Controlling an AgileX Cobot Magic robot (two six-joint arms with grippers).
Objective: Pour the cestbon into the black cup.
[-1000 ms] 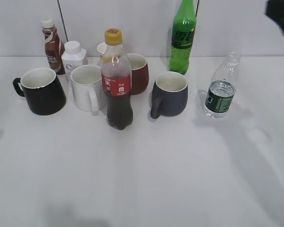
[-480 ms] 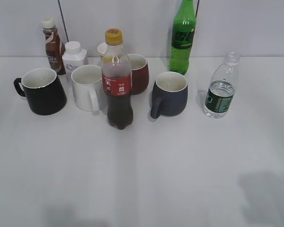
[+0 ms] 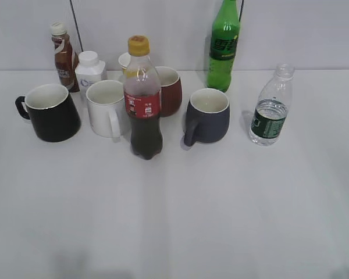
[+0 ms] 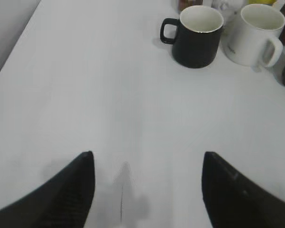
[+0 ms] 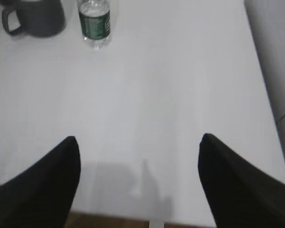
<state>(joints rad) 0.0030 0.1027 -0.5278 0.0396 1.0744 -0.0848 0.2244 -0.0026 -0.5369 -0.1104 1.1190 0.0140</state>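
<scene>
White table and a pale wall fill the room. Standing at the right end of the row is the cestbon, a clear ribbed plastic bottle with a dark green band and no cap. Far left of it sits the shiny black cup, white inside. Between them stand a grey-blue mug, a cola bottle and a white mug. Both pincers, left gripper and right gripper, are spread wide, holding nothing, their bases cut off

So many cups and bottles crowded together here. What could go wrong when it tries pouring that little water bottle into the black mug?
The cestbon has no cap, so tilting it early could spill water on the table. It stands far right and the black cup far left, so carrying it across risks knocking the tall cola bottle. The dark grey mug beside it could be mistaken for the target.
</scene>
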